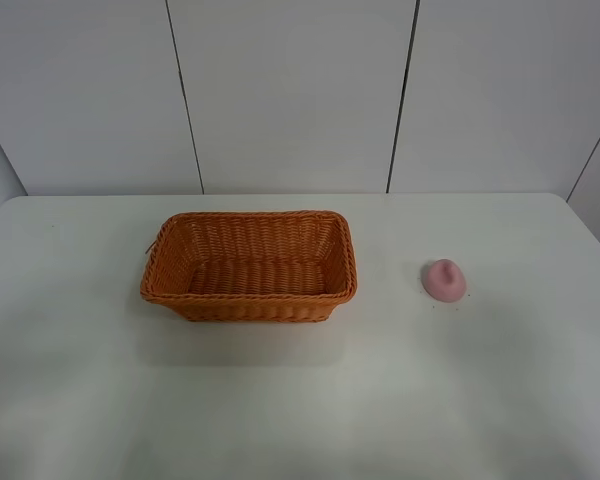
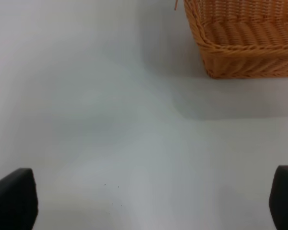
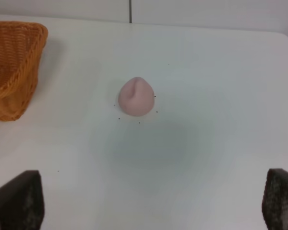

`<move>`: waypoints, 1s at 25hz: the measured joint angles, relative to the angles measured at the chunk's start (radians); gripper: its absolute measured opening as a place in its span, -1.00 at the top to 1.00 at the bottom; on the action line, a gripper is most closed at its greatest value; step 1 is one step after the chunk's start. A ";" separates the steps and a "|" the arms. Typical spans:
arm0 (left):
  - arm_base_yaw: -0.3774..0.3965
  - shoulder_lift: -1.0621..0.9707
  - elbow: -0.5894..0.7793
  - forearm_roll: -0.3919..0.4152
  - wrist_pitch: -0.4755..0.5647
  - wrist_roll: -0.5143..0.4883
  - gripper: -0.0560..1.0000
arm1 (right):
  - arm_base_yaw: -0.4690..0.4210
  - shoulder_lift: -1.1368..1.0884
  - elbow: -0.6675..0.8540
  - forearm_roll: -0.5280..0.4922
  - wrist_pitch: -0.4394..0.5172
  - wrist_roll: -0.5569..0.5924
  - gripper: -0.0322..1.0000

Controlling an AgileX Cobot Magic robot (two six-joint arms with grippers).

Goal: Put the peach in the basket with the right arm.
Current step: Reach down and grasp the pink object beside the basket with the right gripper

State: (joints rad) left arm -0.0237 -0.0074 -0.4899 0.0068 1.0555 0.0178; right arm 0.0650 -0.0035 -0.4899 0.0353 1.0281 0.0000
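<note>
The small pink peach (image 1: 444,279) rests on the white table, to the right of the orange-brown wicker basket (image 1: 248,265), which holds nothing. Neither arm shows in the exterior high view. In the right wrist view the peach (image 3: 136,96) lies well ahead of my right gripper (image 3: 153,203), whose two dark fingertips (image 3: 19,201) stand wide apart at the frame's corners, open and holding nothing. The basket's corner (image 3: 12,67) shows beside it. My left gripper (image 2: 149,201) is open too, over bare table, with a basket corner (image 2: 245,38) ahead.
The white table (image 1: 300,400) spreads wide around both objects, with its far edge (image 1: 280,196) against a white panelled wall. A few tiny dark specks dot the table around the peach.
</note>
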 joint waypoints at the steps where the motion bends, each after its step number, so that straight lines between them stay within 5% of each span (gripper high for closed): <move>1: 0.000 0.000 0.000 0.000 0.000 0.000 -0.99 | 0.000 0.000 0.000 0.000 0.000 0.000 -0.41; 13: 0.000 0.000 0.000 0.000 0.000 0.000 -0.99 | 0.000 0.032 -0.005 0.000 0.000 0.022 -0.41; 25: 0.000 0.000 0.000 0.000 0.000 0.000 -0.99 | 0.000 0.896 -0.251 0.001 -0.027 0.000 -0.41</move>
State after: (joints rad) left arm -0.0237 -0.0074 -0.4899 0.0068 1.0555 0.0178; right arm 0.0650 0.8929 -0.7413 0.0361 1.0011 0.0000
